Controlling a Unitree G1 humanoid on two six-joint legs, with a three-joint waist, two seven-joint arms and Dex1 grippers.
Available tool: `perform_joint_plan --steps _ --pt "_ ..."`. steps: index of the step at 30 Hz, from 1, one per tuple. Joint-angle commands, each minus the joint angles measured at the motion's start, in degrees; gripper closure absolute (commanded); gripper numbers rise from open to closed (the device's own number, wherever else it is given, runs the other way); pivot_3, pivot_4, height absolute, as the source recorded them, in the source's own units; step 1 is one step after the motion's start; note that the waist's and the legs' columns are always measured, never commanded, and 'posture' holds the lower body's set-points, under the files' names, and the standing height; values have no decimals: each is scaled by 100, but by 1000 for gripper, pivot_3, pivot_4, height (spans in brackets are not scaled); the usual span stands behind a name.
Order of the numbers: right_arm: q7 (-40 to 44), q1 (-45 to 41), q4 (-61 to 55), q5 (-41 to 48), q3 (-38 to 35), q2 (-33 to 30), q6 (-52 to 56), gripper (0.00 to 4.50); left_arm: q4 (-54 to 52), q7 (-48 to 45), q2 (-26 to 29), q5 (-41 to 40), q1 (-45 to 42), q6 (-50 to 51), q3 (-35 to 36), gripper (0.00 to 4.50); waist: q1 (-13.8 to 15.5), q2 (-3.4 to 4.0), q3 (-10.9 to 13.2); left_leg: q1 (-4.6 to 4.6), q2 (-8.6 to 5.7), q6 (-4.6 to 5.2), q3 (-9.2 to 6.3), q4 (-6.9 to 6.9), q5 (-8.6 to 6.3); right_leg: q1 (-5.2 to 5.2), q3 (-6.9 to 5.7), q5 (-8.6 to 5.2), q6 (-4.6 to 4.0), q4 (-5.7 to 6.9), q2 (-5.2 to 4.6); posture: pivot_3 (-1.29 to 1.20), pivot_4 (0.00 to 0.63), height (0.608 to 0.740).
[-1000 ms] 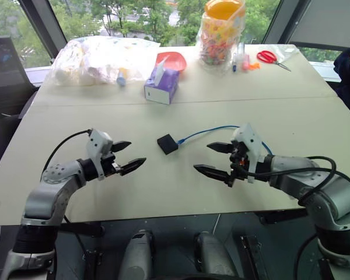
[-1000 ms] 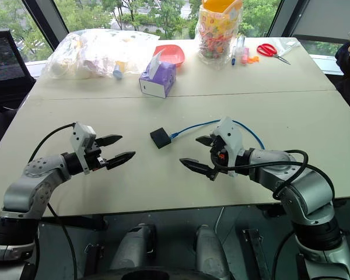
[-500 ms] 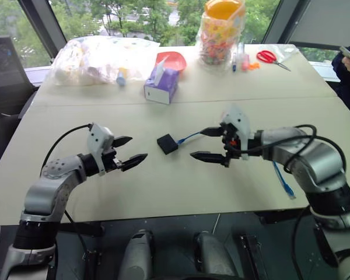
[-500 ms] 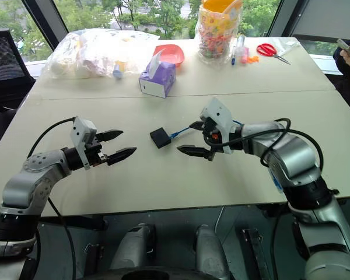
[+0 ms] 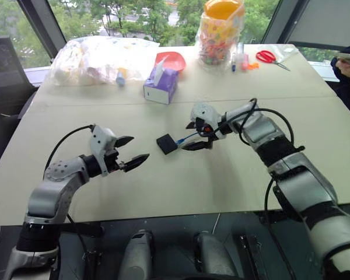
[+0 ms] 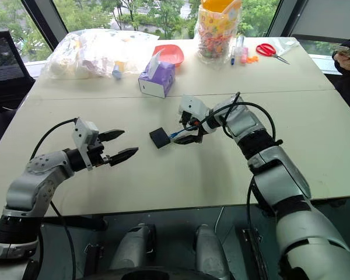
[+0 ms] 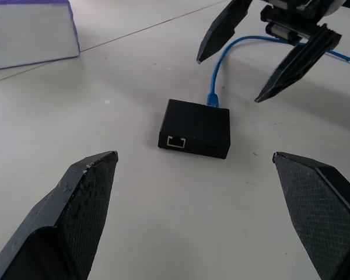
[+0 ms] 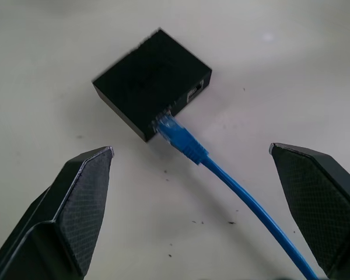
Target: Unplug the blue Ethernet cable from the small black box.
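The small black box point(image 5: 167, 143) lies flat near the middle of the table, with the blue Ethernet cable point(image 8: 233, 189) plugged into its side; the plug point(image 8: 176, 135) sits in the port. My right gripper point(image 5: 193, 135) is open just right of the box, one finger on each side of the cable near the plug, touching nothing. My left gripper point(image 5: 131, 151) is open a short way left of the box and aims at it. In the left wrist view the box point(image 7: 195, 128) shows an empty port on its near face, and the right gripper's fingers point(image 7: 291, 67) hang beyond it.
A purple tissue box point(image 5: 161, 85) stands behind the black box. Farther back are a clear bag of items point(image 5: 105, 57), a red bowl point(image 5: 172, 59), a jar of colourful things point(image 5: 221, 35) and red scissors point(image 5: 269, 57). A person's hand point(image 5: 349, 58) shows at the far right edge.
My right gripper has swung forward and left, from beside the cable's loop to straddling the cable right next to the box, still open. The left gripper stayed in place.
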Motion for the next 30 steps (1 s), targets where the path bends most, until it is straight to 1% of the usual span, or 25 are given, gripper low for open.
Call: perform_joint_plan --steps 1,4,9,12,13,14,18,19,20,22,25,28,29,30 --pt "120 -400 711 -441 8 210 -705 0 -255 57 -14 17 51 -176 48 31 -2 0 0 1 0 0 0 0 0 -1 0 2 5 3 0 0 150 735" --pt "152 -679 1415 -663 -74 534 -950 0 -308 131 -30 66 144 -255 73 31 -19 1 0 9 0 -1 0 0 0 -2 1 3 10 19 0 0 150 735" --pt "238 -873 2045 -912 -205 794 -1202 0 -346 185 -26 80 250 -327 97 31 -13 2 1 26 1 -1 -1 0 0 -2 1 -9 9 51 0 0 150 735" --pt "277 -957 2252 -981 -317 929 -1190 855 -357 195 -20 79 286 -349 107 0 -21 2 1 31 1 -4 -1 0 2 0 2 -11 6 54 0 0 150 735" --pt "279 -970 2284 -1006 -348 957 -1195 1391 -355 193 -17 82 293 -354 113 0 -23 2 1 32 1 -4 -1 0 2 0 2 -11 6 54 0 0 150 735" --pt "279 -976 2305 -1028 -377 983 -1207 1774 -351 190 -13 84 301 -362 120 0 -24 2 1 32 1 -5 -1 0 2 0 2 -11 6 55 0 0 150 735" --pt "344 -958 2259 -1052 -513 1083 -1198 3958 -305 160 13 73 286 -359 148 0 -24 3 1 32 1 -5 -1 0 2 0 2 -9 10 55 0 0 150 735" --pt "379 -935 2205 -1059 -538 1089 -1191 4365 -288 145 23 66 278 -353 154 0 -24 3 2 32 1 -5 -1 0 2 0 2 -8 12 55 0 0 150 735" --pt "401 -909 2141 -1073 -553 1081 -1202 4442 -275 132 30 58 269 -340 156 0 -20 3 2 32 1 -5 -1 0 2 0 2 -8 11 55 0 0 150 735" --pt "382 -818 1905 -1114 -560 1026 -1276 4442 -247 91 45 9 232 -265 162 0 -18 3 2 31 1 -5 -1 0 2 0 2 -9 11 55 0 0 150 735" --pt "389 -449 916 -1047 -637 813 -1264 4442 -201 2 80 -231 81 90 208 0 -7 3 2 31 1 -6 -1 0 2 0 2 -8 12 55 0 0 150 735" --pt "106 445 -1294 -899 -938 413 -903 4442 -88 -126 164 -626 -255 620 286 0 34 3 2 27 0 -7 -5 0 3 1 0 -6 21 56 0 0 150 735" --pt "-257 837 -2080 -961 -1096 289 -1123 4442 9 -175 185 -789 -425 848 319 0 42 3 2 25 -1 -10 -6 2 5 1 1 -7 26 56 0 0 150 735" --pt "-611 1174 -2746 -1022 -1252 233 -1049 4442 106 -239 205 -953 -591 1062 343 0 53 3 2 24 -2 -11 -7 2 5 2 0 -7 27 56 0 0 150 735"
